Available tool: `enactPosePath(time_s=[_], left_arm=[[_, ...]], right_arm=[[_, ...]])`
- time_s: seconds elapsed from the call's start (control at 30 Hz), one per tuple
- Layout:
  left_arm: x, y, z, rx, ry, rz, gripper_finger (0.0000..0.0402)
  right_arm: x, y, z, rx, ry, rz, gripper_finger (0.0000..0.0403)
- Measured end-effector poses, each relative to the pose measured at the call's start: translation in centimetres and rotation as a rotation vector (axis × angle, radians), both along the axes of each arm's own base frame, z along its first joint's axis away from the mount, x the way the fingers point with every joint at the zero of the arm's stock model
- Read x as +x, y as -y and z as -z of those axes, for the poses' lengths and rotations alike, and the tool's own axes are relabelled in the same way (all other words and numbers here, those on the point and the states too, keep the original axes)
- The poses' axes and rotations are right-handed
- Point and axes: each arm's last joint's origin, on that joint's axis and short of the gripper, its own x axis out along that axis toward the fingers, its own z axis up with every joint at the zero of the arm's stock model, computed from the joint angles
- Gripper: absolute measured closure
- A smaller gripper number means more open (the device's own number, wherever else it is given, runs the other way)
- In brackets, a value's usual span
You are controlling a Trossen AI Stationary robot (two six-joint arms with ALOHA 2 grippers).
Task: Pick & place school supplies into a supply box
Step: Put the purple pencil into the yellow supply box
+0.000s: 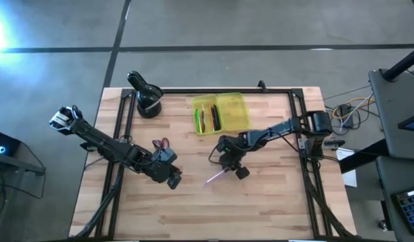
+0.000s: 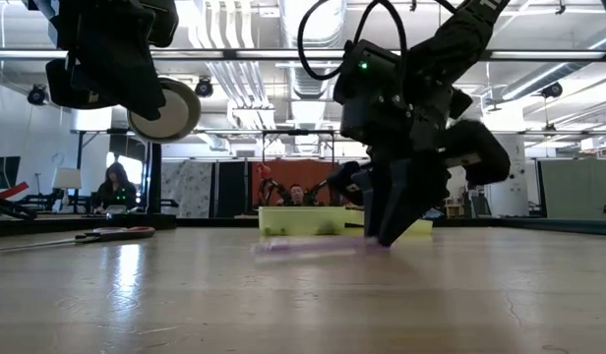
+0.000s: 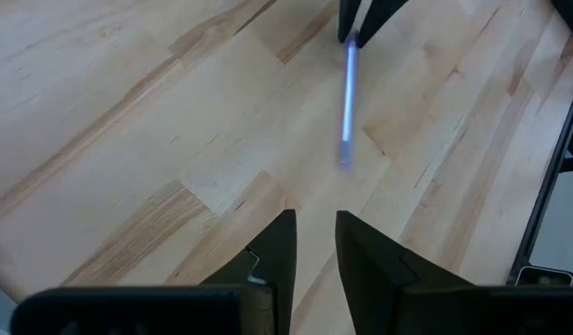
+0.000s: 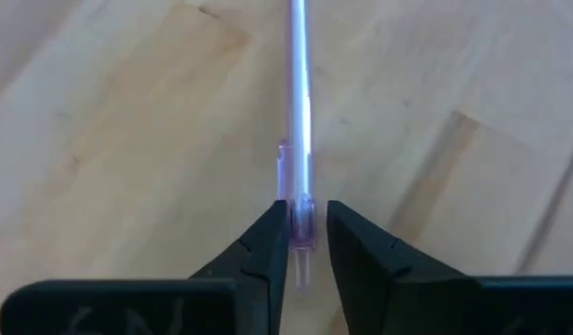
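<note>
A pink-violet pen lies on the wood near the table's middle. My right gripper points down over its far end, closing on it. My left gripper hovers above bare wood a little to the left of the pen, fingers slightly apart and holding nothing. The yellow supply box lies open near the far edge with several pens inside. The red-handled scissors lie flat on the table beside my left arm. My right gripper is closing on the pen's end with its two fingers, coming from above and pointing down, with the fingers across the shaft. The rest of the pen stretches out level, close to the table; whether it is lifted clear cannot be told.
A black round holder stands at the far left of the table, left of the box. A black frame runs along the far edge and both sides. Bare wood stretches toward the near edge. People sit in the room behind.
</note>
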Motion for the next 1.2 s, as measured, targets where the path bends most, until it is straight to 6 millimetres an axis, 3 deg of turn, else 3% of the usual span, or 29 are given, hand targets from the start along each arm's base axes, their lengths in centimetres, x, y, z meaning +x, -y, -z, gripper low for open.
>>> enactPosePath(time_s=[0.23, 0.6, 1.0, 1.2], left_arm=[[0.0, 0.0, 0.0, 0.0, 0.0, 0.0, 0.0339], [0.0, 0.0, 0.0, -0.001, 0.002, 0.0, 0.0339], [0.0, 0.0, 0.0, -0.001, 0.004, 0.001, 0.0339], [0.1, 0.0, 0.0, 0.01, 0.005, 0.014, 0.0339]], right_arm=[[-0.5, 0.3, 0.1, -0.155, -0.045, -0.004, 0.035], [-0.6, -0.2, 0.2, -0.248, -0.07, 0.041, 0.0363], [-0.7, -0.2, -0.9, -0.181, -0.037, 0.057, 0.0378], [-1.1, 1.7, -2.1, -0.071, -0.039, 0.131, 0.0378]])
